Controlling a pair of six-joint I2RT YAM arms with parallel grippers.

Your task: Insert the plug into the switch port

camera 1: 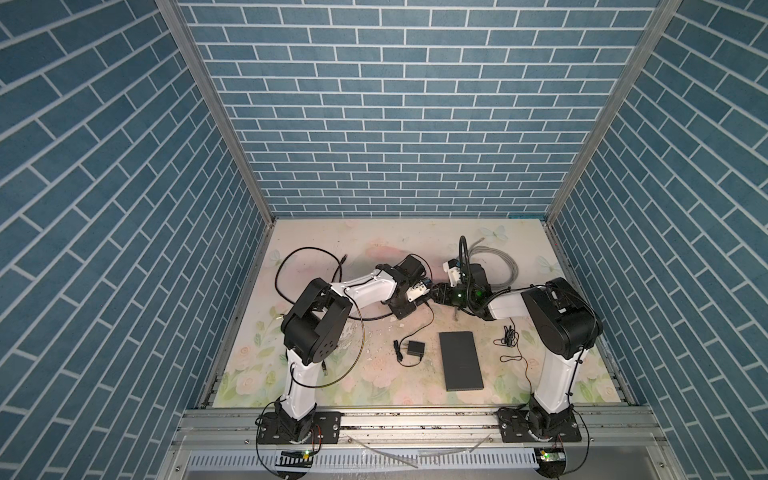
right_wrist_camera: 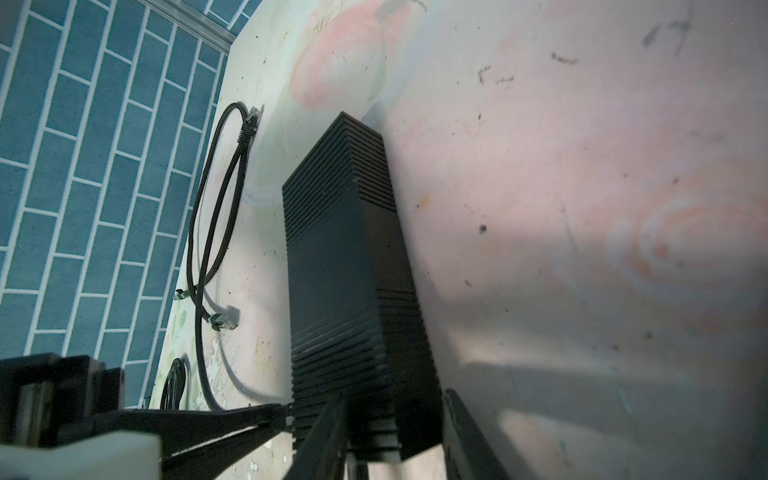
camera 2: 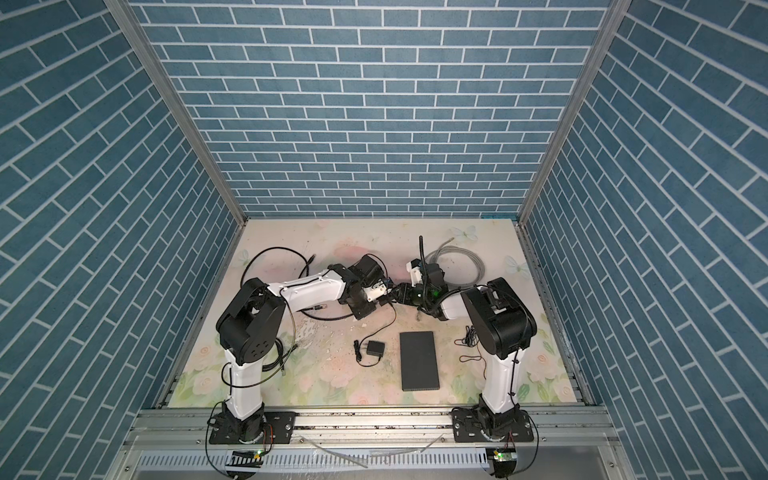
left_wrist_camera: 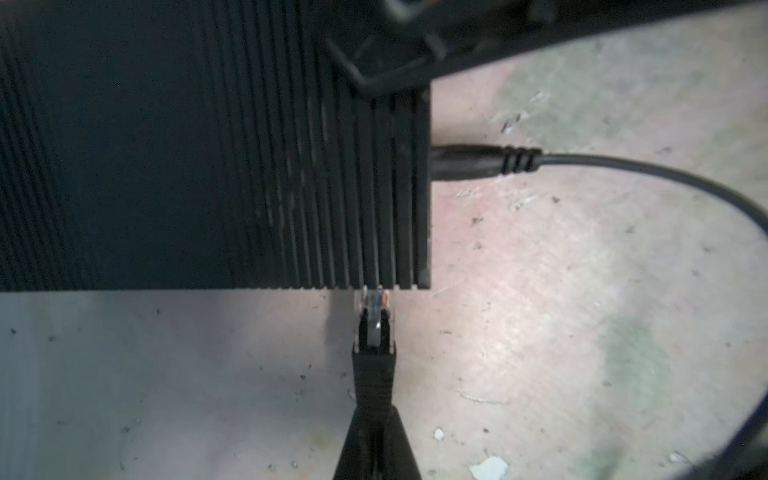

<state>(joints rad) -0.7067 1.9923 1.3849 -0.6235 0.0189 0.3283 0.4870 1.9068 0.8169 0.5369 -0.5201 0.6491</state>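
**Plug (left_wrist_camera: 374, 328) tip at the switch (left_wrist_camera: 208, 166) edge**

Pinched by its black boot in the closed left gripper (left_wrist_camera: 374, 415), straight ahead of the fingertips, clear tip touching the ribbed edge near a corner. Around the switch's near end, the right gripper (right_wrist_camera: 395, 397), a finger on each side; cannot tell whether clamped. Switch on the flowered table (camera 1: 374, 249), between both arms.

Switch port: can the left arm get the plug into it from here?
Probably yes. The left gripper is shut on the plug, whose clear tip meets the switch at its edge, with nothing between them. The right gripper straddles the switch, which should steady it. The port itself is hidden.
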